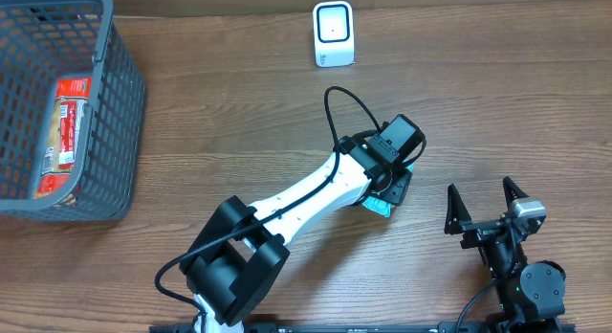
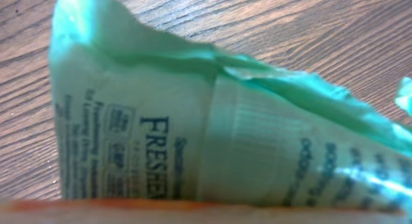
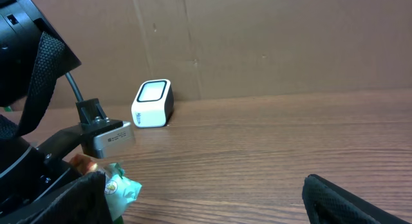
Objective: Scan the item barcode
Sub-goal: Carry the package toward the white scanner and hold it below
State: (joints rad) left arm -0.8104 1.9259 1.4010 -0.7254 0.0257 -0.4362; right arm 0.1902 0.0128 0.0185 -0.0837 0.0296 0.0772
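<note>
Three views, one worktop (image 1: 239,84)
Overhead we look straight down; left wrist hugs the green packet (image 2: 161,121); right wrist faces low toward the scanner (image 3: 153,103), also upper centre overhead.

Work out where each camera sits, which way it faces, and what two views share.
Overhead: fixed above the table, looking straight down; shows the left arm and right arm, left gripper over the green packet, right gripper open.
Left wrist: on the left arm, aimed down, close on the green packet; no fingers clearly show.
Right wrist: low on the right arm, facing across the table toward the white barcode scanner; its own dark fingers frame the bottom.
Shared: overhead and right wrist both show scanner and packet.
</note>
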